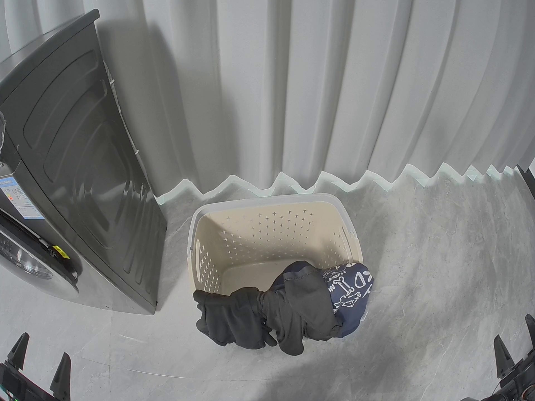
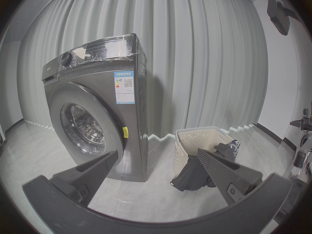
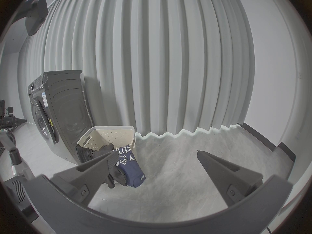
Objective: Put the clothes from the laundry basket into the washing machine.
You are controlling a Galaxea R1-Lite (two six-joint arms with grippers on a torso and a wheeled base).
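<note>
Left tool (image 1: pixel 40 357) at 7 o'clock, right tool (image 1: pixel 515 341) at 4 o'clock, both spread apart and empty, washing machine (image 1: pixel 72 168) at 9 o'clock, door ajar, laundry basket (image 1: pixel 267 229) at centre, dark clothes (image 1: pixel 278 313) draped over its 6 o'clock rim, navy printed garment (image 1: pixel 351 291) at their 3 o'clock end

Open left pincer (image 2: pixel 157 160) faces washing machine (image 2: pixel 97 114), laundry basket (image 2: pixel 195 140).
</note>
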